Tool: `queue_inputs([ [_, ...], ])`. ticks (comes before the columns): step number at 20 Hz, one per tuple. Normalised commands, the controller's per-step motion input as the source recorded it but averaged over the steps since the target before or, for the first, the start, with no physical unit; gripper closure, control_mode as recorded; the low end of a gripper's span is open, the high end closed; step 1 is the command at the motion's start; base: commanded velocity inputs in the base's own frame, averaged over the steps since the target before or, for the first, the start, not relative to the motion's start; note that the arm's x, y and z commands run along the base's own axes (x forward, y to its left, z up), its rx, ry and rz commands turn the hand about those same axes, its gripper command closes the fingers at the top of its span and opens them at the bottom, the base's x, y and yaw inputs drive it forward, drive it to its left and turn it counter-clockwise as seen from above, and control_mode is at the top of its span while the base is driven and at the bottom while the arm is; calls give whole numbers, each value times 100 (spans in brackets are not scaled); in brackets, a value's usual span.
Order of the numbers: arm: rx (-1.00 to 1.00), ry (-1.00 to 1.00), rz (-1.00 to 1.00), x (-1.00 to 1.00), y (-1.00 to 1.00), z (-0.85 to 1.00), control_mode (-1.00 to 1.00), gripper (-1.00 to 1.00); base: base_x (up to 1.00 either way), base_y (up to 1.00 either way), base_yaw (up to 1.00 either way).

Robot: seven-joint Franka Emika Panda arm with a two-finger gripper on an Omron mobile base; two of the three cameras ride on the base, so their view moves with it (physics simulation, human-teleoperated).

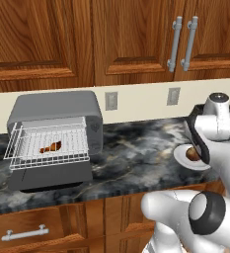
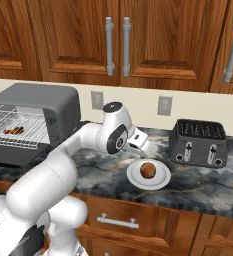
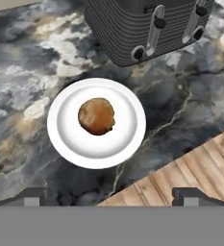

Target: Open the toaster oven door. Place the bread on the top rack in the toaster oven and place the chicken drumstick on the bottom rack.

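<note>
Right now my gripper (image 3: 111, 197) hangs over the marbled counter (image 1: 136, 158), its fingertips (image 3: 34, 196) spread wide with nothing between them. Just beyond them sits the white plate (image 3: 70, 144) with the round brown bread (image 3: 96, 116) at its middle, near the counter's front edge. Past the plate stands the black toaster (image 2: 198, 142), on the right of the scene. Well away to the left is the toaster oven (image 1: 55, 136), with the toaster oven door (image 1: 50, 178) folded down flat toward me. One wire rack is drawn out over the door, and the chicken drumstick (image 1: 51, 147) rests on a rack. I cannot tell from these views which rack carries it.
</note>
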Motion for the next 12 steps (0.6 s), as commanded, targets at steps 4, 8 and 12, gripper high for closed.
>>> queue_inputs([
  [4, 8, -11, 15, 27, -7, -34, -100, -100, 0, 0, 0],
  [8, 6, -4, 9, 23, -4, -35, -100, -100, 0, 0, 0],
  [12, 1, 0, 4, 29, -15, -28, -100, -100, 0, 0, 0],
])
